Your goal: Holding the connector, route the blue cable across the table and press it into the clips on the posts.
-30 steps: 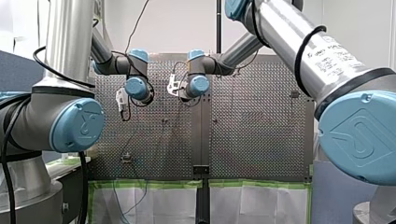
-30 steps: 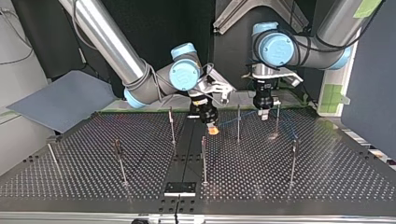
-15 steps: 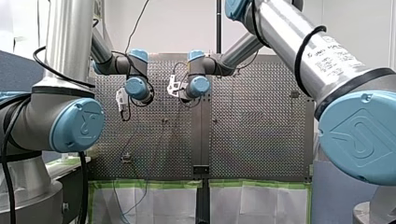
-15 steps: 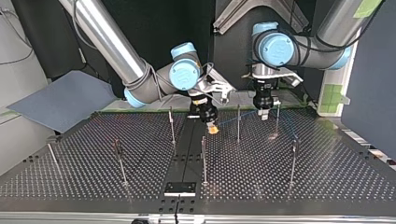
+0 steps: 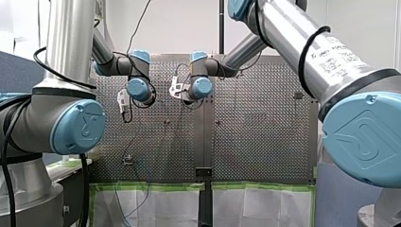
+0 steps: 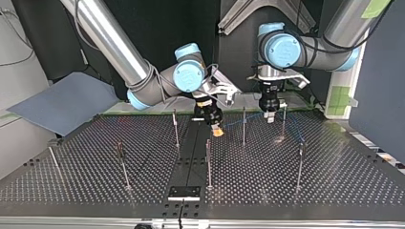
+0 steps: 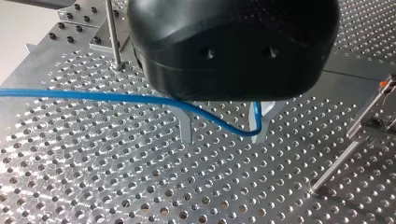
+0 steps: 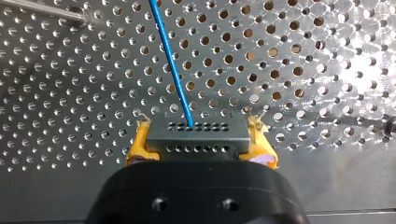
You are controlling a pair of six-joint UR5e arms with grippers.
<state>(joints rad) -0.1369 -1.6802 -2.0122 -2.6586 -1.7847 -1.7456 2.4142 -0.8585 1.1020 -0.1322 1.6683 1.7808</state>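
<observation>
The perforated table (image 6: 305, 191) carries a scatter of thin posts. The one standing between the two grippers, the middle post (image 6: 244, 125), serves as the mark. My right arm (image 6: 114, 47) comes down on the side of that post toward the top view's left, and my left arm (image 6: 329, 43) comes down on the opposite side.

My right gripper (image 6: 218, 132) hangs near the post, low over the table. Its yellow pads (image 8: 139, 141) are clamped on the connector (image 8: 198, 135), a dark block with rows of small holes. My left gripper (image 7: 224, 137) hangs near the post on its other side, with its metal fingers (image 7: 187, 129) spread and gripping nothing.

The blue cable (image 8: 170, 60) leaves the connector and crosses the middle post in the top view. Beyond the post it passes loosely between those spread fingers, bending against one of them. I cannot tell whether it already sits in the post's clip.

The likeliest trouble is that bend. If the right arm carries the connector away from the post, the cable may catch on the finger and go taut. It could then pull at the connector end or drag the post sideways. With too much slack, the cable could slide beside the clip instead of into it. Either gripper is also near enough to the post to knock it on a careless sweep.
</observation>
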